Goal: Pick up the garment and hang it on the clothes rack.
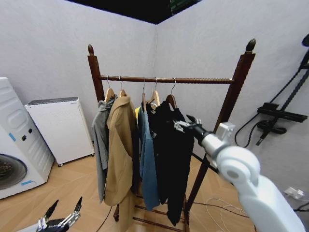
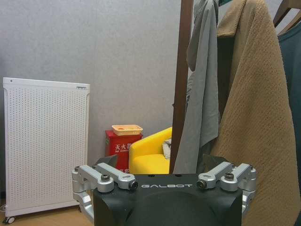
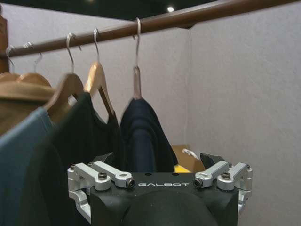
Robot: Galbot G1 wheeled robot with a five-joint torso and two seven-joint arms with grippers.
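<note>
The garment (image 1: 175,145), a black jacket on a wooden hanger, hangs by its metal hook from the crossbar of the clothes rack (image 1: 193,80), the rightmost piece in the row. My right gripper (image 1: 186,124) is open just in front of its shoulder, holding nothing. In the right wrist view the gripper (image 3: 158,157) spreads its fingers below the dark garment (image 3: 141,134), whose hook sits over the crossbar (image 3: 188,18). My left gripper (image 1: 60,216) is low at the left, open and empty; in its own view the gripper (image 2: 160,162) faces the rack's post (image 2: 181,84).
A grey garment (image 1: 100,145), a long tan coat (image 1: 118,150) and a blue jacket (image 1: 148,164) hang left of the black one. A washing machine (image 1: 12,145) and white unit (image 1: 60,128) stand at the left. Cables (image 1: 217,205) lie on the floor; a yellow chair (image 2: 148,155) stands behind the rack.
</note>
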